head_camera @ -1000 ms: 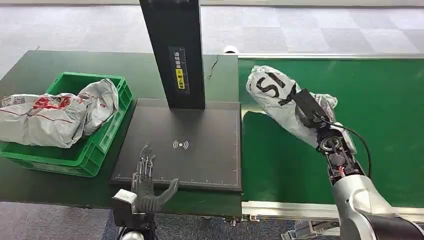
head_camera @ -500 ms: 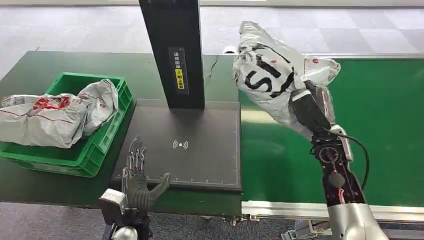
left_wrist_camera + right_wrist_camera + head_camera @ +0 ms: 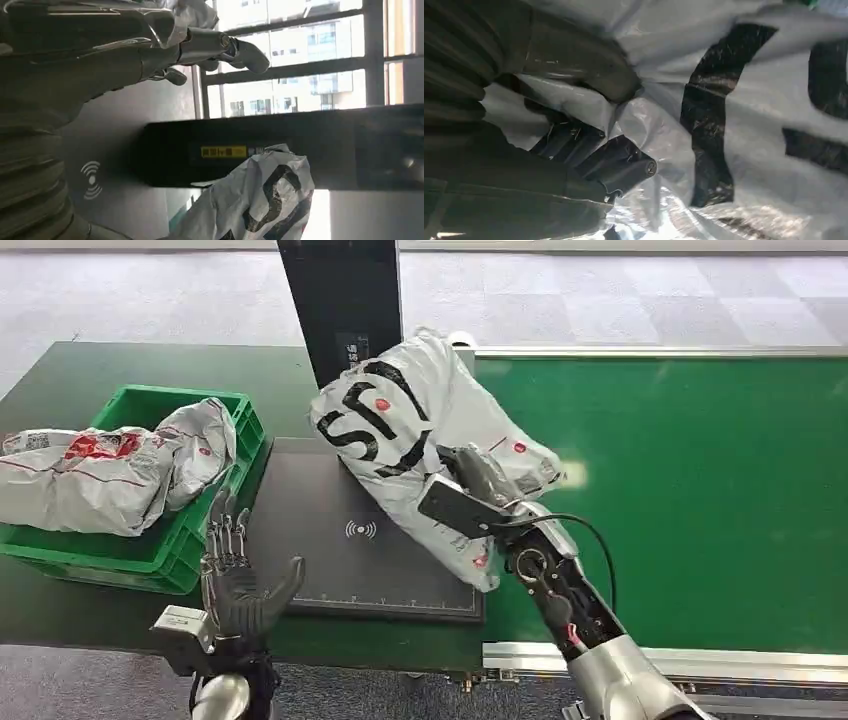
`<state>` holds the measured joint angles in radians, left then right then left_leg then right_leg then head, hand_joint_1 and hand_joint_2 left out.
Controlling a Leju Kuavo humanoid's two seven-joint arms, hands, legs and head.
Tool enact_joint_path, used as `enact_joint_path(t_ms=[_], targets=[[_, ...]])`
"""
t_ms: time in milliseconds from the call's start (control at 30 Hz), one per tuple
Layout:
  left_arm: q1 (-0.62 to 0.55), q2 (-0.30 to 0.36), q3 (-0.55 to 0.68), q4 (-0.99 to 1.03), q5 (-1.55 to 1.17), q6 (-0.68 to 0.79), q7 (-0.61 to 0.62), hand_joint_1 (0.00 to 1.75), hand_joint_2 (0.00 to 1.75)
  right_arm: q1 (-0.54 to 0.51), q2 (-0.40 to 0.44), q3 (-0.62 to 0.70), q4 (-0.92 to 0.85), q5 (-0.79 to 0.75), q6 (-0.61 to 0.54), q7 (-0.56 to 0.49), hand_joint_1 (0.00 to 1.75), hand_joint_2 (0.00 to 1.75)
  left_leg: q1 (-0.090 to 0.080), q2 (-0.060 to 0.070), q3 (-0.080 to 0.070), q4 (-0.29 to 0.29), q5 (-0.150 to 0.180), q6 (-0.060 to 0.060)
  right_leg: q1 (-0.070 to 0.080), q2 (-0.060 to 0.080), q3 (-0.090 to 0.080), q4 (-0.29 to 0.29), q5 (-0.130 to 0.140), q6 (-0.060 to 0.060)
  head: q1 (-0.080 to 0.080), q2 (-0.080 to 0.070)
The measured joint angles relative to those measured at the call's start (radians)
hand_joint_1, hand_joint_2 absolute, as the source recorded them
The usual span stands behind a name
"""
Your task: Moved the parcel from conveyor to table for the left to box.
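Now that the right hand (image 3: 480,502), gripping the crinkled white plastic parcel (image 3: 420,440), has swung it over the black scanner pad (image 3: 330,550), the spread left hand (image 3: 235,585) can soon take over.

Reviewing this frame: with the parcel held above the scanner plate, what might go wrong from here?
The right robot hand grips loose plastic of the grey parcel, so the bag may slip out. The parcel hangs close to the black scanner post and might snag on it. The left robot hand waits open near the green crate.
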<state>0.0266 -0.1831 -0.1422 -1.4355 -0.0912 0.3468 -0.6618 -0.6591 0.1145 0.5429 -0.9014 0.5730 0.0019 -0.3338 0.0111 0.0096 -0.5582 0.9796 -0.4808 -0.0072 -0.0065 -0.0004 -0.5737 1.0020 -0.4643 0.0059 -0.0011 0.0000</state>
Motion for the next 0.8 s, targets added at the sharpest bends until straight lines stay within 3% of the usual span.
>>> enact_joint_path(t_ms=[500, 800], targets=[[0.023, -0.006, 0.053, -0.043, -0.008, 0.005, 0.005, 0.0, 1.75, -0.005, 0.084, 0.16, 0.042, -0.015, 0.054, -0.011, 1.75, 1.75, 0.0, -0.002, 0.0, 0.0, 0.0, 0.0, 0.0, -0.001, 0.0, 0.0, 0.0, 0.0, 0.0, 0.0], [0.025, -0.016, 0.059, -0.043, -0.009, 0.01, 0.013, 0.0, 1.75, -0.004, 0.104, 0.228, 0.049, 0.002, 0.031, 0.053, 1.75, 1.75, 0.0, -0.002, 0.0, 0.0, 0.0, 0.0, 0.0, -0.002, 0.0, 0.0, 0.0, 0.0, 0.0, 0.0]])
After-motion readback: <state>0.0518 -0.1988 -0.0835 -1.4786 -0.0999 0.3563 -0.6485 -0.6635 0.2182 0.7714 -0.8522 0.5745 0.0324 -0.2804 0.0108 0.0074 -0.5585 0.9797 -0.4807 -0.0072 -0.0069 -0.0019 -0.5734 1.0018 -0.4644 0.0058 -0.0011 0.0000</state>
